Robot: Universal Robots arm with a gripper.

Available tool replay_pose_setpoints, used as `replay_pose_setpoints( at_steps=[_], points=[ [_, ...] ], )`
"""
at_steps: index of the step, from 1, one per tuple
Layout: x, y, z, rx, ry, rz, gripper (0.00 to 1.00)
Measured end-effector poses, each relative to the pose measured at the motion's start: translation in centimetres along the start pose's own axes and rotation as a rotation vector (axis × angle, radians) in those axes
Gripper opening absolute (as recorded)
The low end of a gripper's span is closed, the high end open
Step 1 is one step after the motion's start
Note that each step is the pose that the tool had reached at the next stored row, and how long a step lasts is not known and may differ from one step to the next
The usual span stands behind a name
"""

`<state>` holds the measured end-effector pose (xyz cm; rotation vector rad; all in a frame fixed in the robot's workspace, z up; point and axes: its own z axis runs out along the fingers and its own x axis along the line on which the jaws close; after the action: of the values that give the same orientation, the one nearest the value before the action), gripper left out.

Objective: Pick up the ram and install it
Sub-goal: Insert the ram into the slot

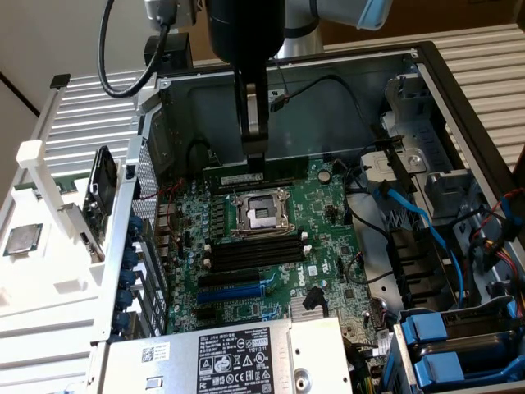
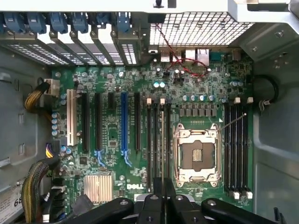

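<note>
You are working inside an open computer case that lies on its side, with white ribbed panels around it and a pale wall behind. The motherboard faces up, with a labelled power supply at the near edge. Blue cables trail on the exterior view's right, clear of the arm. A loose processor chip sits on the white rack at that view's left. Your gripper is clenched on the top edge of the ram, just beyond the empty processor socket. The ram stands on edge, its long axis parallel to the memory slots. You cannot tell whether it is seated.
</note>
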<state>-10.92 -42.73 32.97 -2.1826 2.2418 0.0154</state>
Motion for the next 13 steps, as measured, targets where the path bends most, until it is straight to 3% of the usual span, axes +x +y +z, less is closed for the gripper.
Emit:
replay_pose_setpoints(
  at_steps=[7, 13],
  points=[
    [0.1, 0.0, 1.96, -0.0002, 0.0002, -0.004, 0.12],
    [0.1, 0.04, 2.4, -0.0002, 0.0004, -0.01, 0.12]
  ],
)
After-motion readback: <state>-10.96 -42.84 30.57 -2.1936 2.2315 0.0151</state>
